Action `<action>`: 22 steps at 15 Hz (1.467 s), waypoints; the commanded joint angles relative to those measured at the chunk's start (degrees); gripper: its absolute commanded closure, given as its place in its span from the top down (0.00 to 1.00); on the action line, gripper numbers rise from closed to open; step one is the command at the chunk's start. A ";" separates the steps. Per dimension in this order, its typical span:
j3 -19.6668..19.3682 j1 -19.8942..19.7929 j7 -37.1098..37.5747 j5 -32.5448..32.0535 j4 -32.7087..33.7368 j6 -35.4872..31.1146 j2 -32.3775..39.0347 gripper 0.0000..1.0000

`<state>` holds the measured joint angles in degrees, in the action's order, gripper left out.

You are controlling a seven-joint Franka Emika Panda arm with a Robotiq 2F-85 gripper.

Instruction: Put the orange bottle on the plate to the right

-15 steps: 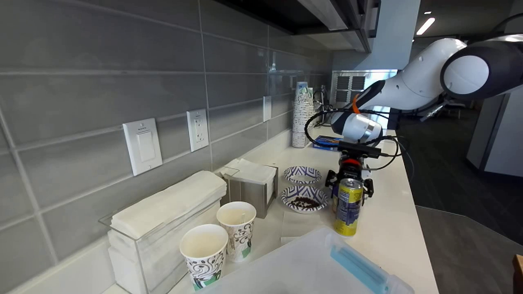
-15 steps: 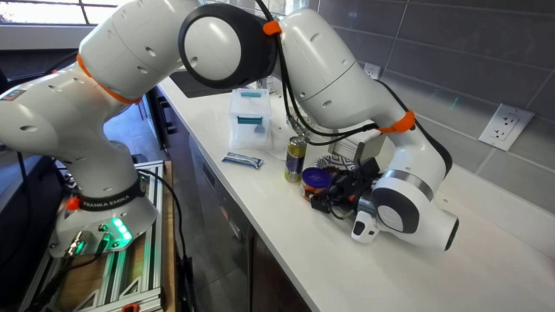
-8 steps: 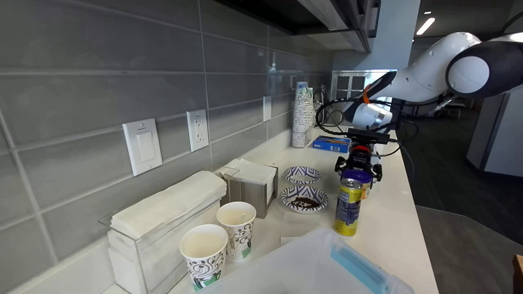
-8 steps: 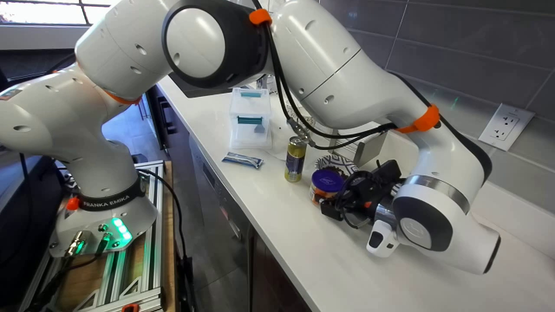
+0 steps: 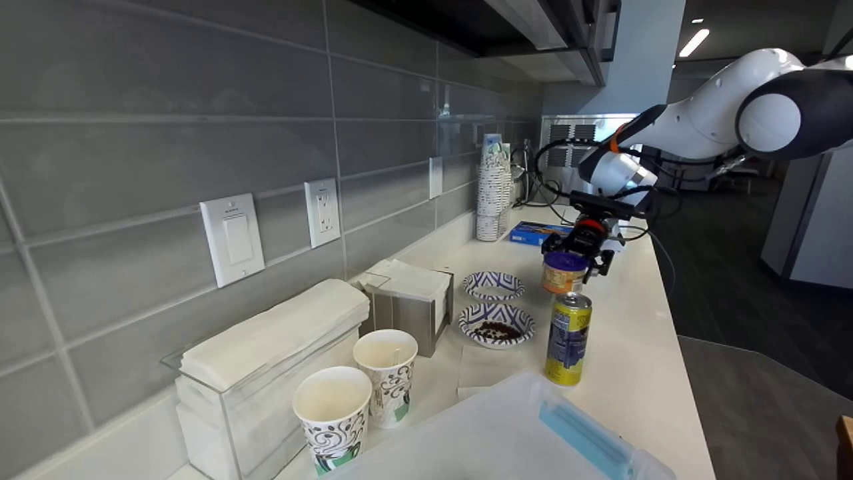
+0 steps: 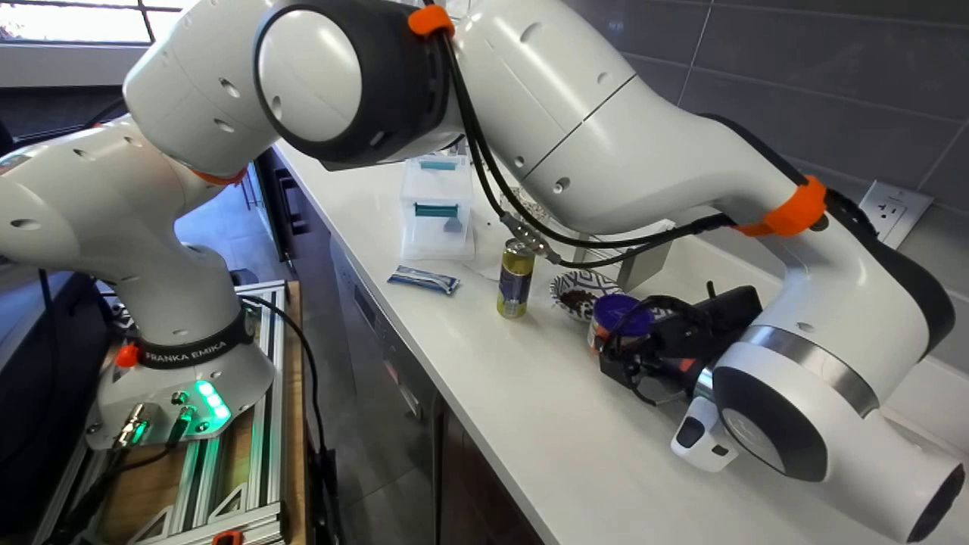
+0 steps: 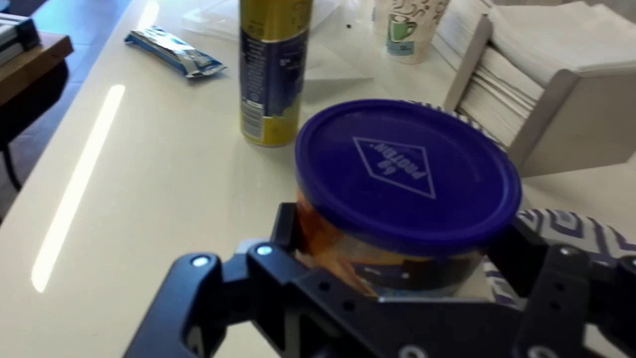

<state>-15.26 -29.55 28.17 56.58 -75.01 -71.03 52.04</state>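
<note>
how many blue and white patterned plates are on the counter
2. In an exterior view, the nearer plate holds dark bits; the farther plate sits just behind it. Others could be hidden from view.

In an exterior view, a yellow can [image 5: 568, 343] stands upright on the white table [image 5: 636, 380], right of centre. At lower left are a paper cup [image 5: 333, 427], a second paper cup [image 5: 388, 383] just behind it, and white napkins [image 5: 283, 323] in a clear holder [image 5: 230, 430]; a translucent box [image 5: 480, 437] crosses the bottom edge. A tall cup stack [image 5: 492, 193] and a blue box [image 5: 536, 233] sit farther back, right of centre. On the tiled wall [image 5: 166, 153] at left are a light switch [image 5: 237, 240] and an outlet [image 5: 324, 212]. In the wrist view, a wrapped bar [image 7: 174, 52] lies at upper left.
</note>
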 commanded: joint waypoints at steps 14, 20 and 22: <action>4.29 5.63 5.79 17.88 -3.72 -29.60 -2.10 0.68; 5.30 6.50 5.89 18.28 -4.84 -32.92 -1.37 0.68; 5.35 6.32 6.25 18.34 -5.28 -32.85 -1.33 0.68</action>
<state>-10.28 -23.12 34.64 73.35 -77.84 -102.38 51.92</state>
